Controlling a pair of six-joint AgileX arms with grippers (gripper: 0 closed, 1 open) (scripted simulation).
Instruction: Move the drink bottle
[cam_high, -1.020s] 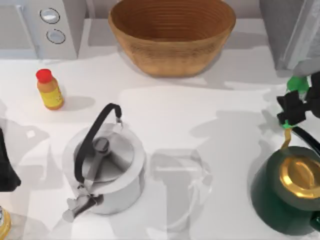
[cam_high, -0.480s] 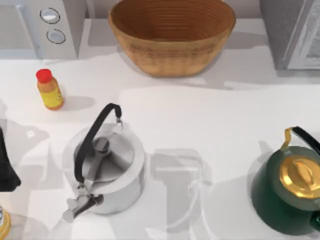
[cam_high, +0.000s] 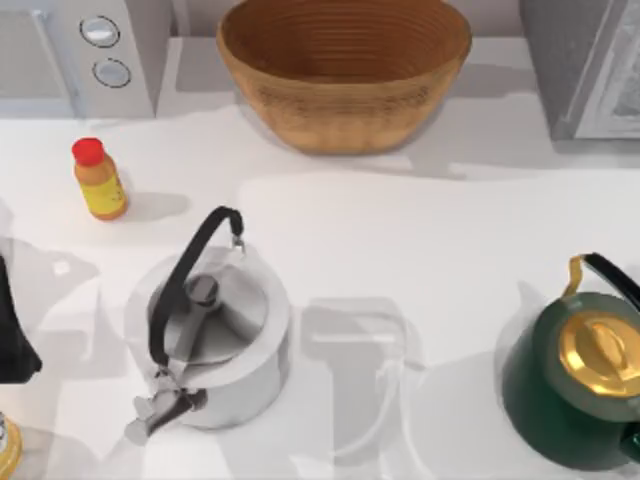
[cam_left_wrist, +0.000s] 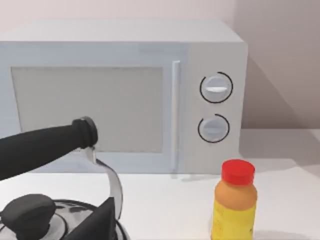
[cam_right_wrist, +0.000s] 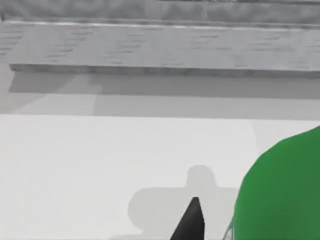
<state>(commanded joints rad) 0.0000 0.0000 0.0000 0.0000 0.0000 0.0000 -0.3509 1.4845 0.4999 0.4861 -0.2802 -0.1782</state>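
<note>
The drink bottle (cam_right_wrist: 282, 192) appears in the right wrist view as a large green rounded shape close to the camera. My right gripper (cam_right_wrist: 225, 225) is shut on it, with one black fingertip (cam_right_wrist: 192, 220) showing beside the green and the other hidden behind it. A bottle-shaped shadow (cam_right_wrist: 185, 200) lies on the white table below. My left arm (cam_high: 12, 340) rests at the table's left edge, beside the silver kettle (cam_high: 215, 340).
A dark green kettle with a gold lid (cam_high: 585, 375) stands at the front right. An orange-yellow bottle with a red cap (cam_high: 98, 180) stands at the left. A wicker basket (cam_high: 345, 75), a microwave (cam_high: 90, 50) and a grey appliance (cam_high: 590, 60) line the back.
One second ago my right gripper held the green bottle at the top view's right edge, behind the green kettle. Both have since left that view. The left arm has not moved.
</note>
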